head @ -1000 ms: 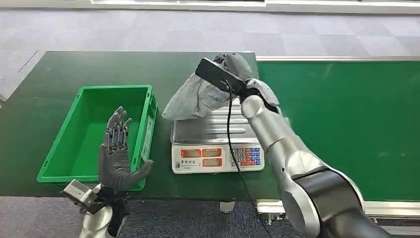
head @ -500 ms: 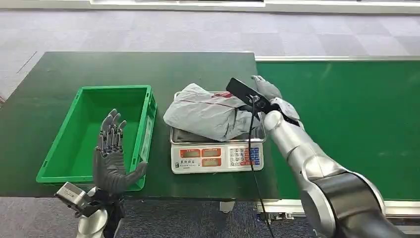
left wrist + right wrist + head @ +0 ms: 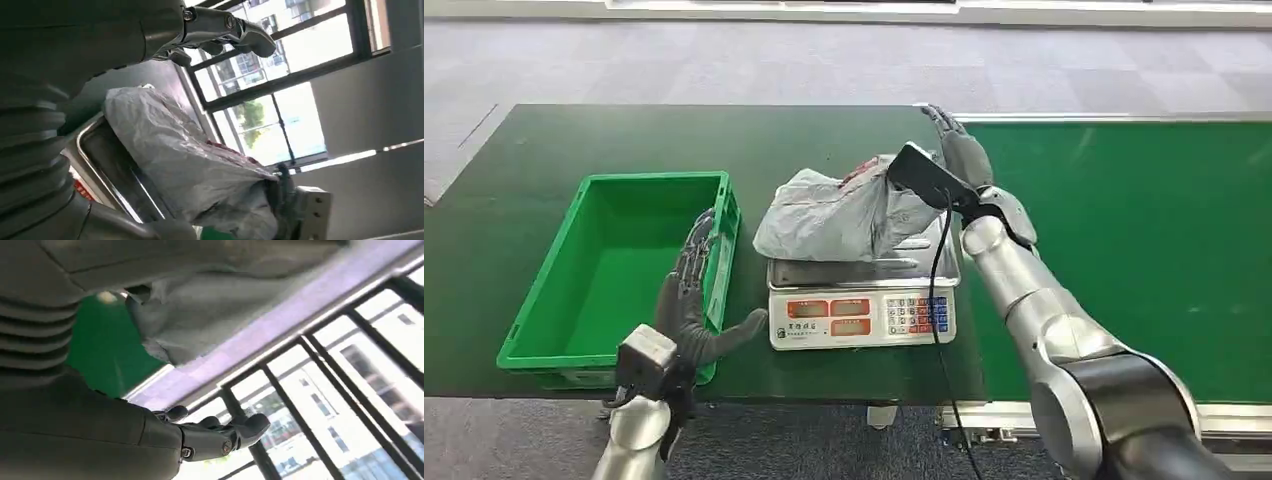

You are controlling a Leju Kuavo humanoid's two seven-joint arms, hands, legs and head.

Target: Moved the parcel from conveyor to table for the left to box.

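Note:
The parcel [image 3: 839,212], a crumpled grey plastic bag with a red mark, lies on the steel pan of the scale [image 3: 862,290]. My right hand [image 3: 957,148] is at the parcel's right end with its fingers stretched out, holding nothing. In the right wrist view the parcel [image 3: 200,315] sits close beside the right hand's fingers [image 3: 220,435]. My left hand [image 3: 692,292] hovers open over the front right wall of the green crate [image 3: 554,300]. The left wrist view looks across at the parcel [image 3: 190,170] on the pan, past the spread fingers [image 3: 225,27].
The scale stands on the dark green table [image 3: 524,140] between the crate and the bright green conveyor belt [image 3: 1124,250]. A black cable [image 3: 936,300] hangs from my right wrist across the scale's right edge. Grey carpet lies beyond the table.
My right hand set the parcel down on the scale and let go, its fingers now straightened. My left hand moved forward and right, to the crate's right wall.

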